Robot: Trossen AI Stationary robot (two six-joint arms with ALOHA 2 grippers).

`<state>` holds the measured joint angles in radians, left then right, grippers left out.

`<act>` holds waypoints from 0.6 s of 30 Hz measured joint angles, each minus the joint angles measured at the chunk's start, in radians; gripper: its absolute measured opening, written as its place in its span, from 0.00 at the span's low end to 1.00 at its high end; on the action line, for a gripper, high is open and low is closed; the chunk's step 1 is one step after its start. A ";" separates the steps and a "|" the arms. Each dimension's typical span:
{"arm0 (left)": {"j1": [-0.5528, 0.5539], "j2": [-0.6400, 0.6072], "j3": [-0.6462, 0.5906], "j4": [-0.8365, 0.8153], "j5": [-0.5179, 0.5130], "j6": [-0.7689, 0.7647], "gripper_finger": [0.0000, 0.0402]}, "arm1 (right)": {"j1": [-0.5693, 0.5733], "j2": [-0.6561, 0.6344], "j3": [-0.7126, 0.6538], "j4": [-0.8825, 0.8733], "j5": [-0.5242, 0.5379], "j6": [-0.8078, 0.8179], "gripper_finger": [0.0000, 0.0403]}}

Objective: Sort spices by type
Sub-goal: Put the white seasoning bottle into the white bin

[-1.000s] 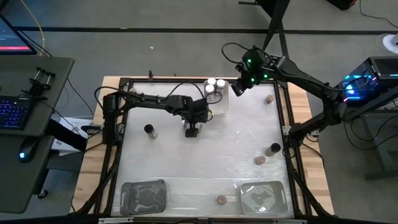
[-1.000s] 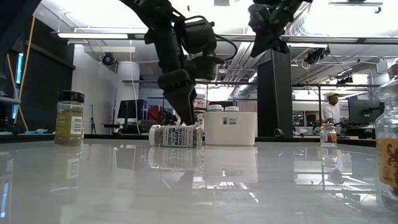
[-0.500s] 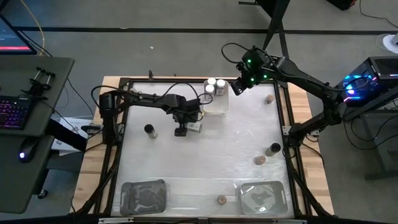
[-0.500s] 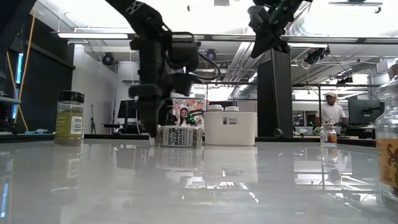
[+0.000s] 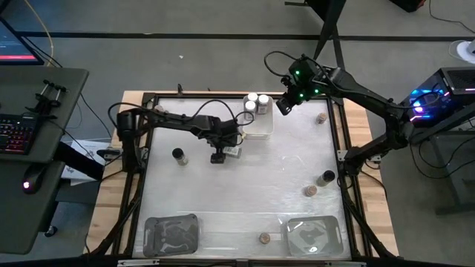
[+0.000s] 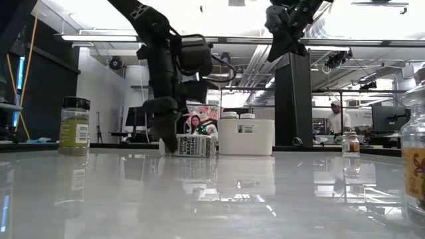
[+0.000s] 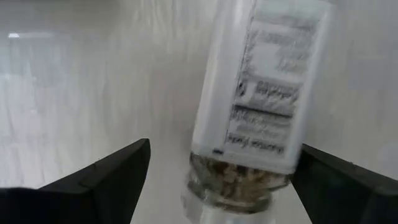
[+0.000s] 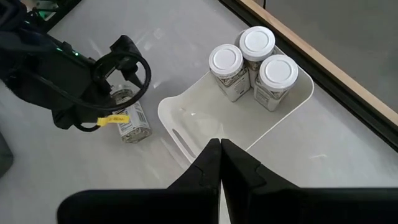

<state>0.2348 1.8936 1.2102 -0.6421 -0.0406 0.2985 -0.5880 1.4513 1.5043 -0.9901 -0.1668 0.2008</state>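
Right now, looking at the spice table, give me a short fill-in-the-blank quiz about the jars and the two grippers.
1. The white tray holds ___ white-topped jars.
2. The jar between the left gripper fingers is lying on its ___.
3. The right gripper, hovering above the tray, has its fingers ___.
4. The left gripper's fingers are ___.

Missing words: three; side; shut; open

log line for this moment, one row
left gripper: open, astride lying jar | right gripper: shut, above white tray | tray: three white-topped jars | status: lying jar not yet lifted
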 joint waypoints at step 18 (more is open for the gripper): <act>-0.045 -0.113 0.036 -0.098 -0.075 -0.150 0.38 | 0.115 -0.043 0.000 -0.042 -0.065 -0.296 0.00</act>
<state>0.1902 1.7809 1.2465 -0.7396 -0.1154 0.1485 -0.4733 1.4087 1.5043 -1.0322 -0.2322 -0.0954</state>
